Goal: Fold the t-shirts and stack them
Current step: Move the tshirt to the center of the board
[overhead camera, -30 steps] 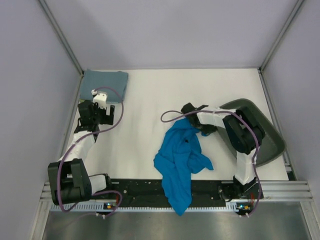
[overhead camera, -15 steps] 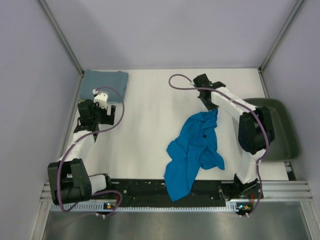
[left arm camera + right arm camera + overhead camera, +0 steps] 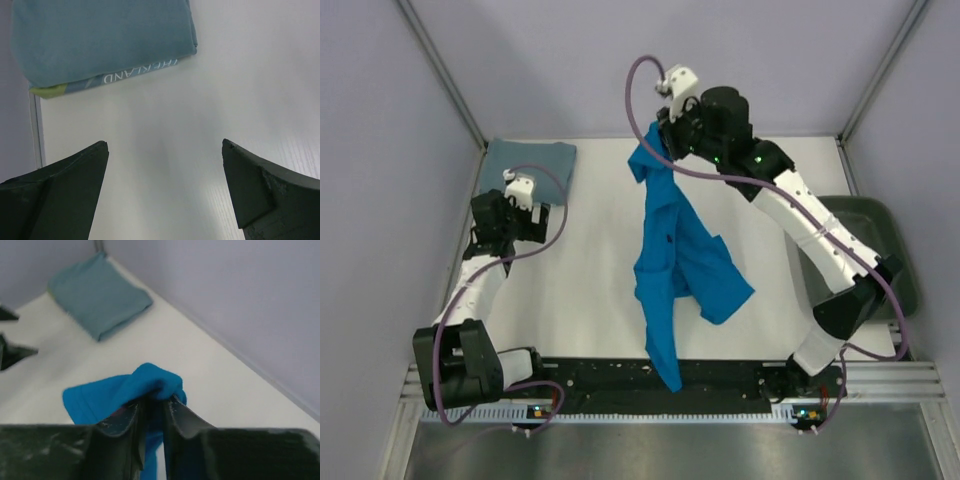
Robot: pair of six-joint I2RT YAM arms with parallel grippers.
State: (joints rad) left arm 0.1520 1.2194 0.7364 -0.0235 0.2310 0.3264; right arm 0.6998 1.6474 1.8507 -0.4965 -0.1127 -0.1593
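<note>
My right gripper [image 3: 658, 138] is raised high over the back of the table, shut on a bunched edge of the cobalt blue t-shirt [image 3: 672, 262]. The shirt hangs down from it in a long drape, its lower end trailing over the table's front edge. In the right wrist view the blue cloth [image 3: 150, 382] bulges between the closed fingers. The grey-blue t-shirt [image 3: 529, 163] lies in a square fold at the back left corner; it also shows in the left wrist view [image 3: 100, 42]. My left gripper [image 3: 510, 226] is open and empty just in front of it, over bare table [image 3: 165, 145].
A dark green tray [image 3: 890, 260] lies at the right edge, partly behind my right arm. Grey walls close the back and both sides. A black rail runs along the front edge [image 3: 740, 375].
My right gripper has lifted the blue shirt from low near the tray up and back toward the far wall, so it now hangs stretched. The left arm has barely moved.
</note>
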